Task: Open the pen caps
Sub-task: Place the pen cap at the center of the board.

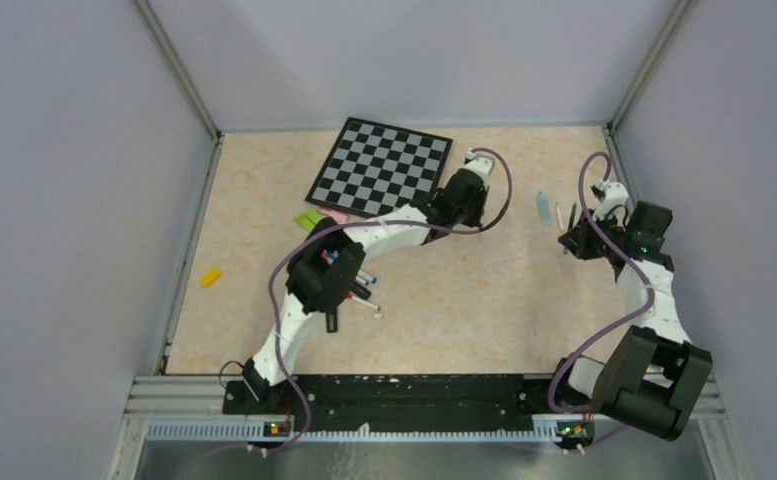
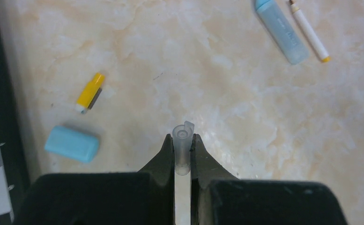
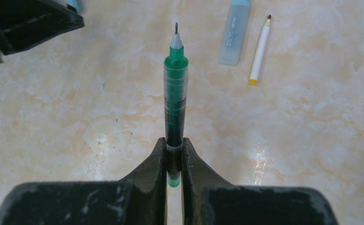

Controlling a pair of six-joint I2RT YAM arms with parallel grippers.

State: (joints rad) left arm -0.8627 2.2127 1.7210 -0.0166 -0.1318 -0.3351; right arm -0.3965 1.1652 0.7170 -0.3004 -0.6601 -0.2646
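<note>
My left gripper (image 2: 183, 139) is shut on a clear pen cap (image 2: 183, 149) that sticks out past the fingertips, held above the table. My right gripper (image 3: 174, 142) is shut on the rear end of a green pen (image 3: 175, 91), whose bare tip points away from me. In the top view the left gripper (image 1: 469, 215) hangs near the board's right corner and the right gripper (image 1: 572, 240) is at the right. A light-blue highlighter (image 2: 281, 30) and a thin white pen (image 2: 309, 32) lie uncapped between them. A yellow cap (image 2: 90, 92) and a light-blue cap (image 2: 71, 143) lie loose.
The checkered board (image 1: 381, 165) lies at the back middle. A heap of pens (image 1: 354, 275) is partly hidden under the left arm's elbow. Green and pink pieces (image 1: 320, 217) lie by the board, and a yellow piece (image 1: 210, 276) at the left. Walls close in the table.
</note>
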